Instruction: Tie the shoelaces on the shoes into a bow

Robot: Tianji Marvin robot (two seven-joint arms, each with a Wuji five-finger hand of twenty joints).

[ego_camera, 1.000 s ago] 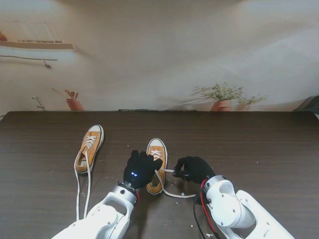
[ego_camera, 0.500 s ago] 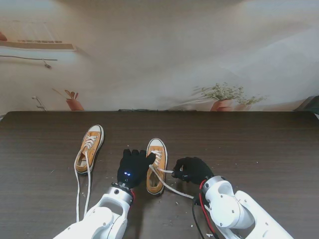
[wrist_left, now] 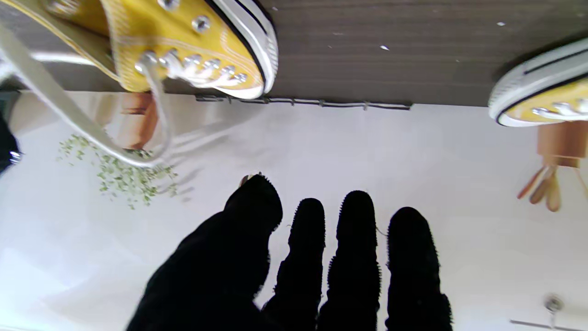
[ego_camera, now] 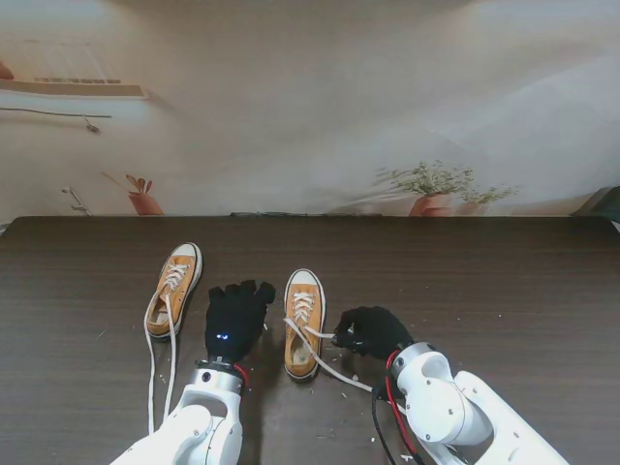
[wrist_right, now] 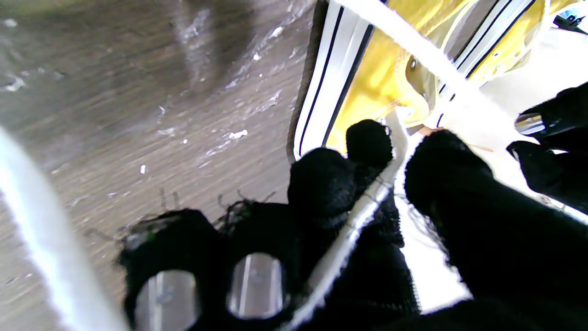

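I seem to work on a staged set — a dark wood table (ego_camera: 504, 281) before a printed backdrop (ego_camera: 320, 116) of potted plants (ego_camera: 434, 190).

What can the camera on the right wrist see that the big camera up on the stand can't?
Only the right wrist view shows up close the white lace pinched between the right hand's fingers, plus crumbs on the table.

Only the stand view shows the whole second shoe off to the left with its laces trailing, and the whole left hand hovering with fingers spread, holding nothing.

Both show the orange shoe being worked on, its lace, and the dark wooden table.
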